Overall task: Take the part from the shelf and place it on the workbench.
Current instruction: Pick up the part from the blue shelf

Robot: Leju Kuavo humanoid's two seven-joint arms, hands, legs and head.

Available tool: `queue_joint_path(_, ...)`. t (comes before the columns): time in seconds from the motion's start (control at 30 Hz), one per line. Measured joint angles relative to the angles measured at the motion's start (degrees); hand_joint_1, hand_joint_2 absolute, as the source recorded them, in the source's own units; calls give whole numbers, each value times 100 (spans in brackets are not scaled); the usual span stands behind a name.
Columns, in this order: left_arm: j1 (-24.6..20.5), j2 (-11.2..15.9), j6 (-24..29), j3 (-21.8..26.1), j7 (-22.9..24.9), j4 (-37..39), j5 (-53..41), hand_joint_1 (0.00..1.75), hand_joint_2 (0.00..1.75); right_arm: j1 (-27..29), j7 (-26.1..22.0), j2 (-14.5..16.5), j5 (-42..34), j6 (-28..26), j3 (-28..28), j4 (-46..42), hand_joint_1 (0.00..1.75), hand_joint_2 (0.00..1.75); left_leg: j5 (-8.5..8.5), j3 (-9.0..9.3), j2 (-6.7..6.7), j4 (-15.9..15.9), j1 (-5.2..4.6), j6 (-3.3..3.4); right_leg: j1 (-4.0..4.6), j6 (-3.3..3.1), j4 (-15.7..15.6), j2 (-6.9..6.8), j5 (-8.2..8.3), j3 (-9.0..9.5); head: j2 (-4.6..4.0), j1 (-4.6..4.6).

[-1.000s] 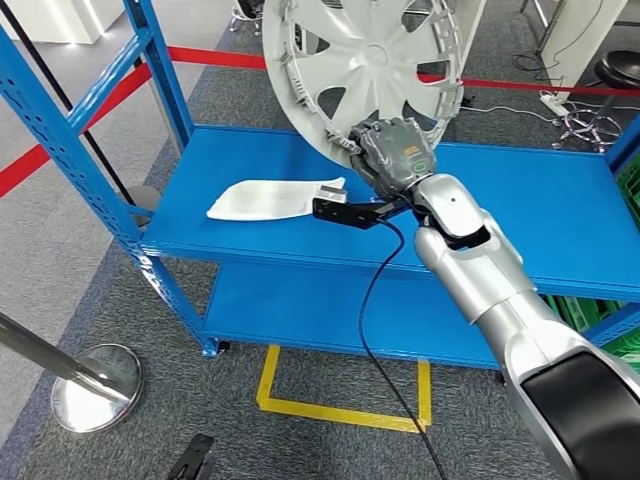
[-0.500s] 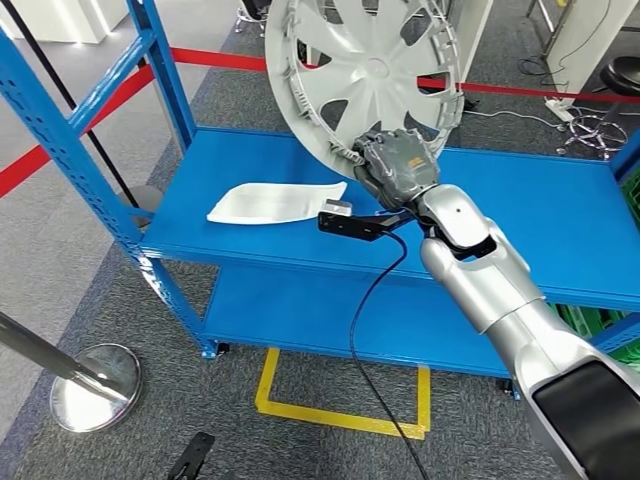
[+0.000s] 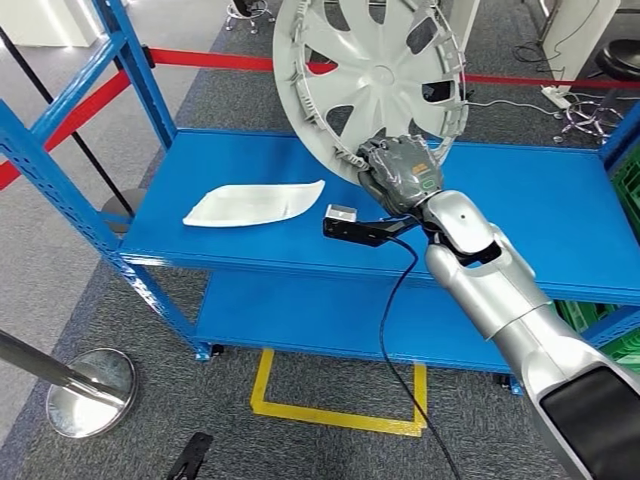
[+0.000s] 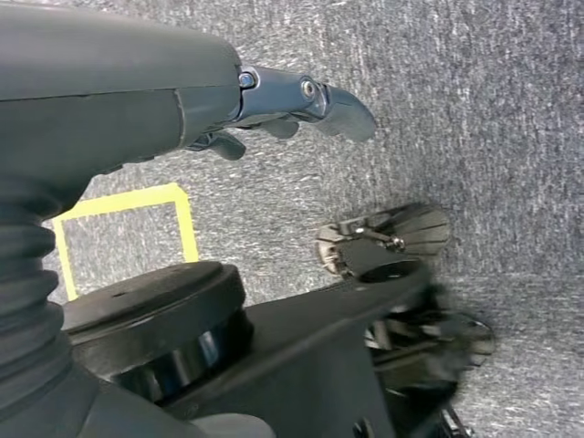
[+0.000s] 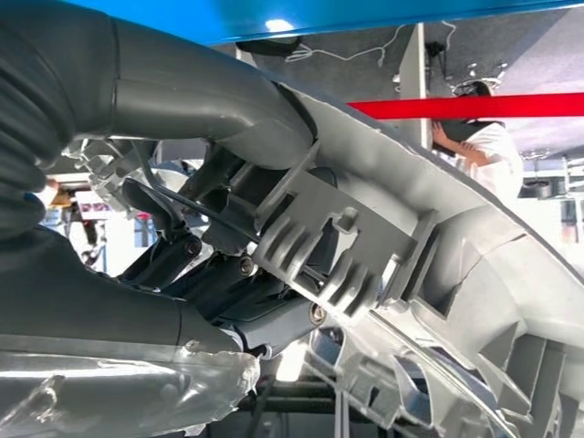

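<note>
Blue shelf, grey wheel cover held up

Blue steel shelf (image 3: pixel 226 170) spans the room, its upper deck just beneath the fingers. Above the fingers, the big grey wheel cover (image 3: pixel 370 75) stands tilted, lifted off the deck, its lower rim gripped by the right hand (image 3: pixel 400 172). Well off to one side of the fingers, a flat white piece (image 3: pixel 253 203) lies on the deck. Left hand (image 4: pixel 296 105) hangs over the carpet, fingers loosely apart, holding nothing.

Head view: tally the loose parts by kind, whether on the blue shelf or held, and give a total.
Grey wheel covers: 1, held by the right hand above the shelf
White flat parts: 1, lying on the shelf
Total: 2
</note>
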Motion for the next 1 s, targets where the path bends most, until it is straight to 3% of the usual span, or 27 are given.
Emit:
queue_joint_path(0.07, -7, -2, -4, 13, 0, 0, 1, 0, 175, 1, 4, -20, 0, 1, 7, -13, 175, 175, 108, 170, -5, -385, -20, 19, 24, 55, 6, -2, 4, -21, 0, 9)
queue_joint_path(0.13, 2, -4, -8, 22, 0, 0, 5, 0, 175, 24, 6, -48, 0, 3, 11, -21, 175, 175, 113, 173, -15, -433, -18, 35, 22, 121, -23, -10, 19, -25, 0, 17)
queue_joint_path(0.2, 10, -7, -8, 26, 0, 0, 9, 0, 175, 55, 2, -80, 0, 5, 16, -26, 175, 175, 151, 171, -17, -458, -4, 98, 14, 170, 97, -30, -118, -80, 0, 37)
queue_joint_path(0.3, 7, -14, -8, 28, 0, 0, 9, 0, 175, 68, -5, -102, 0, 7, 22, -33, 175, 175, 190, 154, -16, -469, -7, 163, 18, 210, 1063, -57, -714, -428, 0, 74)
queue_joint_path(0.33, 8, -15, -9, 28, 0, 0, 9, 0, 175, 69, -5, -105, 0, 7, 24, -36, 175, 175, 201, 145, -15, -469, -12, 173, 19, 221, 1396, -59, -852, -536, 0, 74)
queue_joint_path(0.37, 9, -16, -9, 29, 0, 0, 9, 0, 175, 70, -5, -109, 0, 8, 25, -38, 175, 175, 211, 137, -16, -468, -16, 177, 20, 228, 1561, -59, -888, -566, 0, 77)
queue_joint_path(0.4, 10, -18, -10, 30, 0, 0, 9, 0, 175, 69, -5, -114, 0, 8, 25, -38, 175, 175, 222, 131, -17, -468, -17, 175, 20, 231, 1513, -61, -824, -493, 0, 78)
queue_joint_path(0.5, 7, -27, -20, 35, 0, 0, 2, 0, 175, 47, -4, -117, -3, 11, 24, -53, 175, 175, 261, 113, -23, -461, -15, 127, 24, 215, 458, -71, -440, 184, 0, 79)
queue_joint_path(0.57, -1, -30, -26, 41, 3, 0, -19, 0, 175, 26, -5, -116, -10, 19, 26, -85, 175, 175, 301, 94, -27, -452, -25, 62, 40, 167, 39, -62, -369, 432, 0, 75)
queue_joint_path(0.63, -3, -31, -28, 50, 11, 0, -36, 0, 175, 15, -5, -118, -17, 24, 28, -105, 175, 175, 350, 80, -31, -463, -26, -10, 55, 89, 22, -51, -344, 410, 0, 74)
queue_joint_path(0.7, -2, -31, -29, 63, 20, 0, -41, 0, 175, 3, -1, -120, -21, 27, 30, -112, 175, 175, 259, 22, -25, -385, -19, -75, 42, -6, 2, -56, -287, 366, 0, 69)
queue_joint_path(0.77, -8, -31, -31, 74, 28, 0, -54, 0, 175, -10, 4, -120, -37, 32, 32, -121, 175, 175, -123, -189, -16, 115, -14, -129, 26, -74, -11, -63, -218, 301, 0, 52)
queue_joint_path(0.83, -10, -32, -32, 80, 32, 0, -72, 0, 175, -10, 3, -120, -56, 36, 35, -125, 175, 175, -532, -472, -14, 878, -12, -158, 28, -90, -10, -63, -161, 221, 0, 44)
queue_joint_path(0.87, -11, -31, -32, 83, 34, 0, -80, 0, 175, -7, -2, -120, -64, 37, 41, -125, 175, 175, -609, -535, -13, 1111, -13, -161, 29, -88, -9, -63, -133, 184, 0, 43)
queue_joint_path(0.9, -12, -31, -32, 85, 36, 0, -86, 0, 175, -5, -7, -120, -71, 38, 46, -125, 175, 175, -582, -498, -13, 1146, -13, -157, 29, -81, -8, -63, -107, 150, 0, 42)
queue_joint_path(0.93, -16, -31, -32, 87, 38, 0, -91, 0, 175, -5, -16, -120, -80, 39, 51, -125, 175, 175, -466, -346, -13, 960, -13, -147, 28, -68, -7, -62, -83, 124, 1, 42)
queue_joint_path(1.0, -33, -31, -32, 89, 42, 0, -99, 0, 175, -10, -27, -120, -93, 40, 53, -130, 175, 175, -205, 152, -10, 228, -17, -114, 34, -29, -5, -63, -46, 88, 1, 42)
